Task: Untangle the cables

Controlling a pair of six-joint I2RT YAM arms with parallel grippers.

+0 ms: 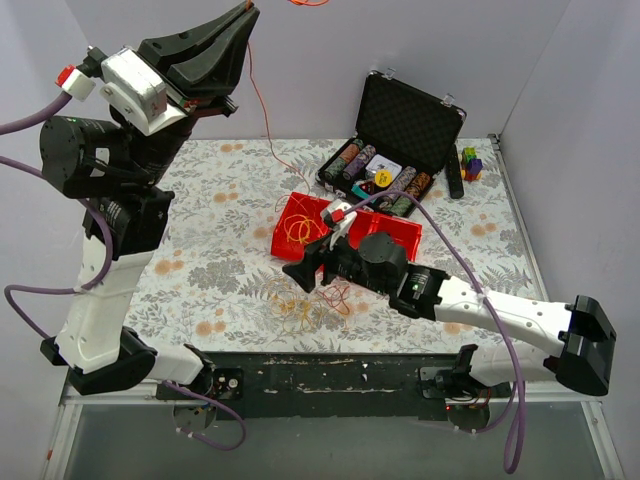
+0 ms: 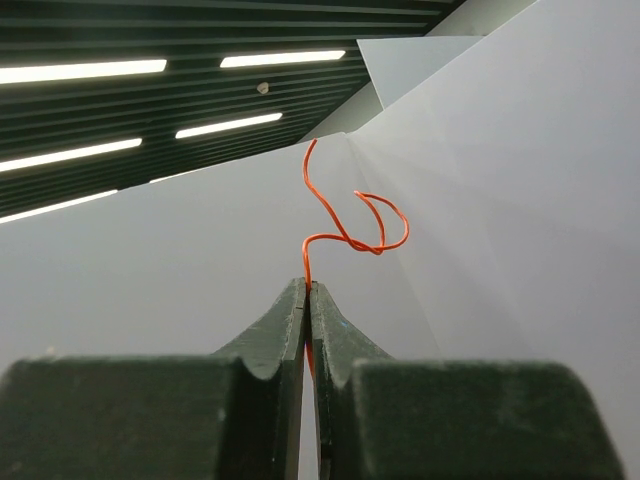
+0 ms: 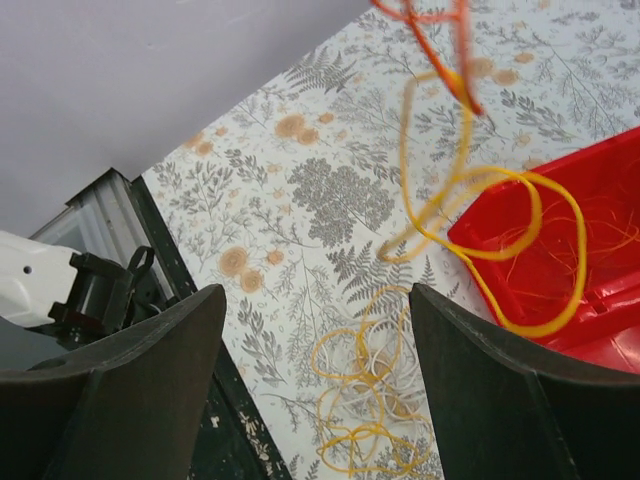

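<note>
My left gripper [image 1: 245,10] is raised high above the back of the table and shut on an orange cable [image 1: 266,125], which runs down to the red bin [image 1: 402,236]. In the left wrist view its jaws [image 2: 307,287] are pressed together, and the orange cable [image 2: 345,225] curls out past the tips. My right gripper [image 1: 300,272] hangs open over a tangle of yellow and white cables [image 3: 370,400] on the tablecloth, with nothing between its fingers [image 3: 317,292]. A yellow loop [image 3: 520,250] hangs in the air over the bin. Some orange cable lies in the bin.
An open black case [image 1: 412,118] holding poker chips stands at the back right. Small coloured cubes [image 1: 470,160] and a black bar [image 1: 455,172] sit beside it. Grey walls close in the back and right. The dark front rail [image 1: 330,375] lies just in front of the tangle.
</note>
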